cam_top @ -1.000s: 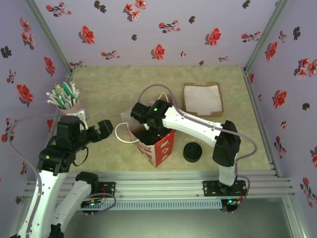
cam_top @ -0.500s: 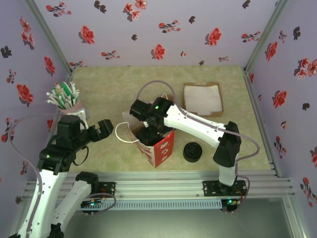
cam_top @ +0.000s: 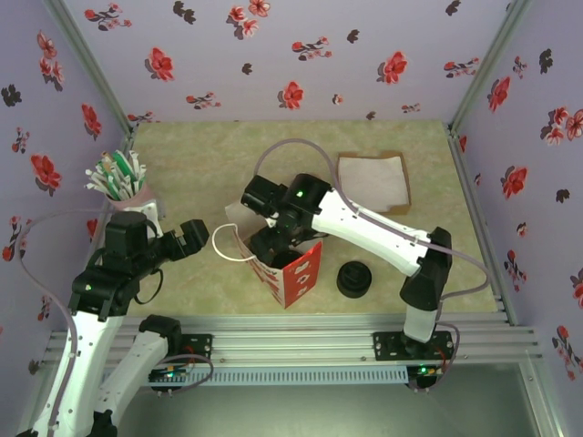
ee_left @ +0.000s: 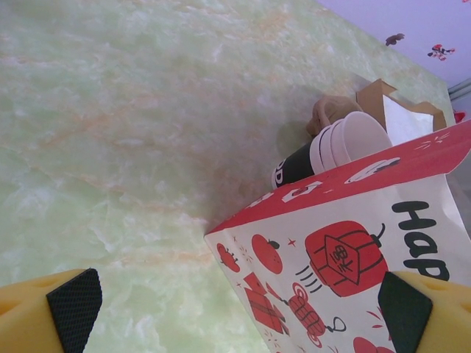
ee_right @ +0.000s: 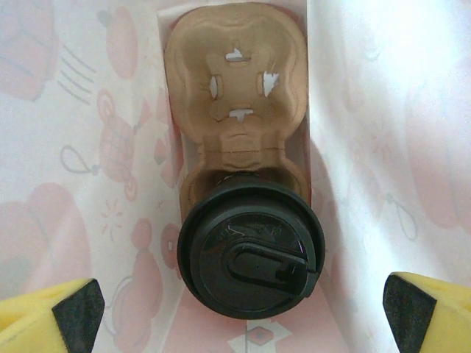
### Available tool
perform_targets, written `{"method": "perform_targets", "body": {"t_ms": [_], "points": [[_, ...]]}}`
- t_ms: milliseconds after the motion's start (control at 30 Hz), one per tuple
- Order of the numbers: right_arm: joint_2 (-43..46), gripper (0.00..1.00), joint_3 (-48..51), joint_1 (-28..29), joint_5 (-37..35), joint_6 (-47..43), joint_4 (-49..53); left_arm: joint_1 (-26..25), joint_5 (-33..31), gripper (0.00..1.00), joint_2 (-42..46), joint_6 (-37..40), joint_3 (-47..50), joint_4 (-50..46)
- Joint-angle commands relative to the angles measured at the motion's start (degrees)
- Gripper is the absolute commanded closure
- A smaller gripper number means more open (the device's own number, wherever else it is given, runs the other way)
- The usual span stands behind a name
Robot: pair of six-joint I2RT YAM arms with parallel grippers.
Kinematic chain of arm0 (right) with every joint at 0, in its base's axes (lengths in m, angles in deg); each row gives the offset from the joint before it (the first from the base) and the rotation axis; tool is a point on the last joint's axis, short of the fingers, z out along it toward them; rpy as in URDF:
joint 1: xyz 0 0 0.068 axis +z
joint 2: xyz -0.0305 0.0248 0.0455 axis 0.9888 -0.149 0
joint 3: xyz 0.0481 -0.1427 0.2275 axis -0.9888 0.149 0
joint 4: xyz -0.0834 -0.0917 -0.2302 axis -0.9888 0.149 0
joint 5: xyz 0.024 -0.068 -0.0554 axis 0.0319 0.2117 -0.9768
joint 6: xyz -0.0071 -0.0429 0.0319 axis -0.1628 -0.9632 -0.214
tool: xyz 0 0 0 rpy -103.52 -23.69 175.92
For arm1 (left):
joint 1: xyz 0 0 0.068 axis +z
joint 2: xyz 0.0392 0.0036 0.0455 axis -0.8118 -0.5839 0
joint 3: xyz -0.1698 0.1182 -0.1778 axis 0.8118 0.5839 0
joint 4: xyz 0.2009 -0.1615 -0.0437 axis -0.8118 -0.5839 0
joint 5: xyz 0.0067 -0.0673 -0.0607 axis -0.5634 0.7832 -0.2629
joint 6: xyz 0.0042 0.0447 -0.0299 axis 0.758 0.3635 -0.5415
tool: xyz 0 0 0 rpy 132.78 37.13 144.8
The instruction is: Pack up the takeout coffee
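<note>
Ok, coffee cup [ee_right: 250, 254] sits in carrier [ee_right: 235, 81] inside bag [ee_right: 383, 147], R tool [ee_right: 243, 307] agape.

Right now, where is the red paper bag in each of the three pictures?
Top external: the red paper bag stands just below centre, left of the black lids.
Left wrist: its outer wall takes the lower right.
Right wrist: you look down inside it; pale walls flank the lidded cup.
Shared landmark: the bag's lantern print, faint through the paper inside.
</note>
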State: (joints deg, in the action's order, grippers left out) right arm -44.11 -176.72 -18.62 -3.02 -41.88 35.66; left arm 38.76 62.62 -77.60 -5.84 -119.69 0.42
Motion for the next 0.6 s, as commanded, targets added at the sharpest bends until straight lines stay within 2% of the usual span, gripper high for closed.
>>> {"method": "perform_targets", "body": {"t_ms": [0, 567], "points": [[2.98, 0.01, -1.48, 0.39, -1.49, 1.16, -0.24, -0.35, 1.36, 0.01, 0.59, 0.02, -1.84, 1.12], [8.85, 0.01, -1.24, 0.48, -0.97, 1.78, -4.76, -0.38, 2.72, 0.01, 0.57, 0.17, -4.60, 1.04]]}}
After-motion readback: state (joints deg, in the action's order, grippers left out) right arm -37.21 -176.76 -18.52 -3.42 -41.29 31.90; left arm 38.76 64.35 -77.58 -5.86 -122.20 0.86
